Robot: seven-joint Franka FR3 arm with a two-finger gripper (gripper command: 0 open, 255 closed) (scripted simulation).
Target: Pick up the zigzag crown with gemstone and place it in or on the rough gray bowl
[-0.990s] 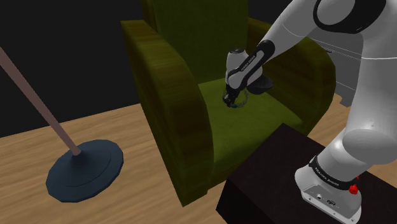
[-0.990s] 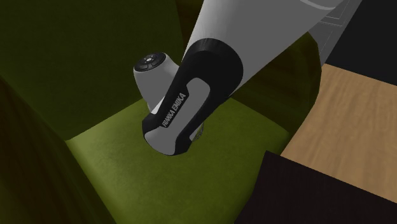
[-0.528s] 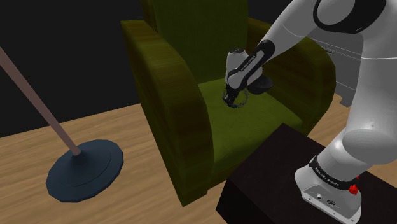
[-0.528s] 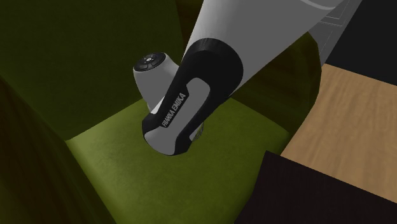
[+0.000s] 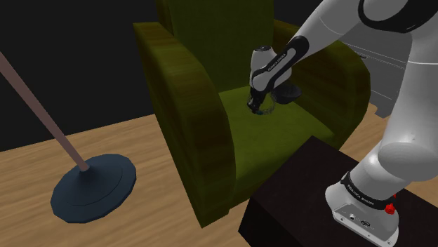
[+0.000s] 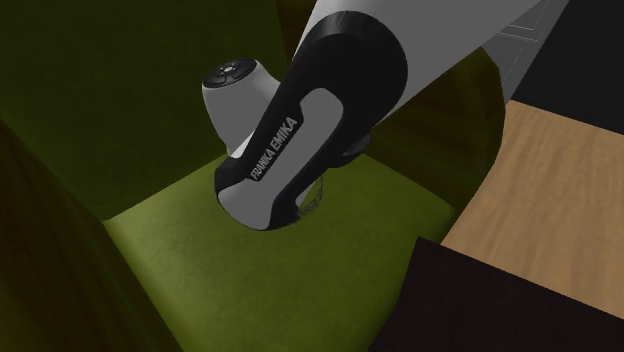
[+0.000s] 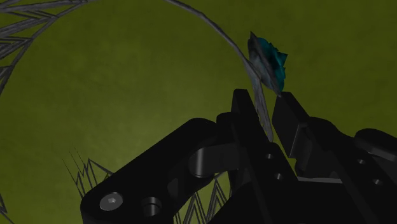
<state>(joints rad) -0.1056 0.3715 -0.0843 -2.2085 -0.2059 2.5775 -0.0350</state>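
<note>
The crown (image 7: 210, 25) is a thin grey wire band with zigzag points and a teal gemstone (image 7: 270, 60) on its rim. My gripper (image 7: 264, 105) is shut on the band just below the gemstone, with the wire pinched between the two black fingers (image 7: 245, 108). In the shoulder view the gripper (image 5: 258, 107) points down just above the olive seat cushion (image 5: 281, 137) of an armchair, with the crown (image 5: 264, 111) a faint ring at its tip. In the second exterior view the arm's wrist (image 6: 290, 140) hangs over the same cushion (image 6: 190, 260).
The armchair's thick arms (image 5: 186, 119) and tall back wall in the seat on three sides. My dark stand (image 5: 295, 203) is at the seat's front. A floor lamp's round base (image 5: 95, 188) and slanted pole stand on the wooden floor. A pale drawer unit (image 5: 386, 70) is behind the chair.
The fingers have closed the last bit onto the crown's band. The hand has risen slightly above the cushion, carrying the crown with it.
</note>
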